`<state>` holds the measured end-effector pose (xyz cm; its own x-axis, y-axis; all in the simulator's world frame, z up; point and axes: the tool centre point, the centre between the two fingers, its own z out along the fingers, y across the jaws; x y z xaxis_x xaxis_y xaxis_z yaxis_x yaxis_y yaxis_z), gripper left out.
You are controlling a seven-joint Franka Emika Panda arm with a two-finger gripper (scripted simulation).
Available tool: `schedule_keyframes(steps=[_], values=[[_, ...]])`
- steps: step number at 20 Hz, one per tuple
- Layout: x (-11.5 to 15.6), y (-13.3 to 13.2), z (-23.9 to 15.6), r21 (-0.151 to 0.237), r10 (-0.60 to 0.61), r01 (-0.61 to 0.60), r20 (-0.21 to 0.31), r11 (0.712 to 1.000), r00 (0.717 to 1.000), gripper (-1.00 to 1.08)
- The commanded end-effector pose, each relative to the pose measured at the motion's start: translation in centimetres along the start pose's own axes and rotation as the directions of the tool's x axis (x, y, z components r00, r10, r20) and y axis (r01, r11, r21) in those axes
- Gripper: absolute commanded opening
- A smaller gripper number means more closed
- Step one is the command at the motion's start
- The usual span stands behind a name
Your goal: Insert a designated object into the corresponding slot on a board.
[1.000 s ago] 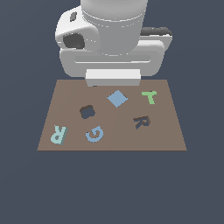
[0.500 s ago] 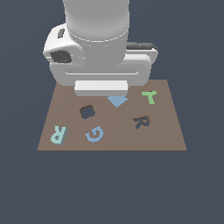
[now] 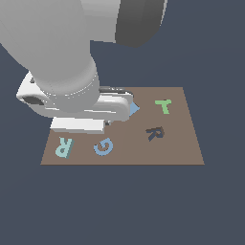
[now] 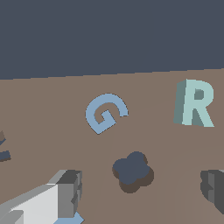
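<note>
Claw [image 4: 131,192] condition: both fingers show at the edges of the wrist view, one pale finger [image 4: 57,199] and one dark finger [image 4: 214,190], set wide apart with nothing between them, so the claw is open and empty. Directly between the fingers lies the dark blob-shaped cutout [image 4: 132,171], which is not the target. Taking that cutout as the clock centre in the wrist view, the blue G [image 4: 105,113] lies at about eleven o'clock and the teal R block [image 4: 195,103] at about one o'clock, the G flush in the brown board and the R lying flat on it. In the exterior view the claw itself shows below the arm body; the teal R [image 3: 63,147] lies near the board's corner at roughly eight o'clock from the board centre, the G [image 3: 103,146] beside it, the R-shaped slot [image 3: 154,132] well apart toward three o'clock, and the green T [image 3: 163,106] beyond that at about one o'clock. Judged step: approach to the teal R, not yet grasped. Recommendation: shift the claw off the blob cutout until the R is centred between the fingers, line the fingers across the letter's straight sides, descend vertically, and close only when both pads flank the block. Little risk noted: the neighbouring G sits flush in its slot, too low to be nudged by a wide finger.
</note>
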<state>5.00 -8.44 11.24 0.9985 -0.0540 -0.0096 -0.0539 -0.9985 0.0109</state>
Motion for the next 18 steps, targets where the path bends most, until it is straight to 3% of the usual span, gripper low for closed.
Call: schedule_keyframes(steps=[1,9,18], values=[[1.2,1.9,1.4,0.002,0.02,-0.02,-0.002,1.0,1.0,1.0],[4.1,6.5,4.6,0.008,0.068,-0.068,-0.006,0.998,0.998,1.0],[5.5,8.8,6.1,0.011,0.092,-0.092,-0.008,0.996,0.996,1.0]])
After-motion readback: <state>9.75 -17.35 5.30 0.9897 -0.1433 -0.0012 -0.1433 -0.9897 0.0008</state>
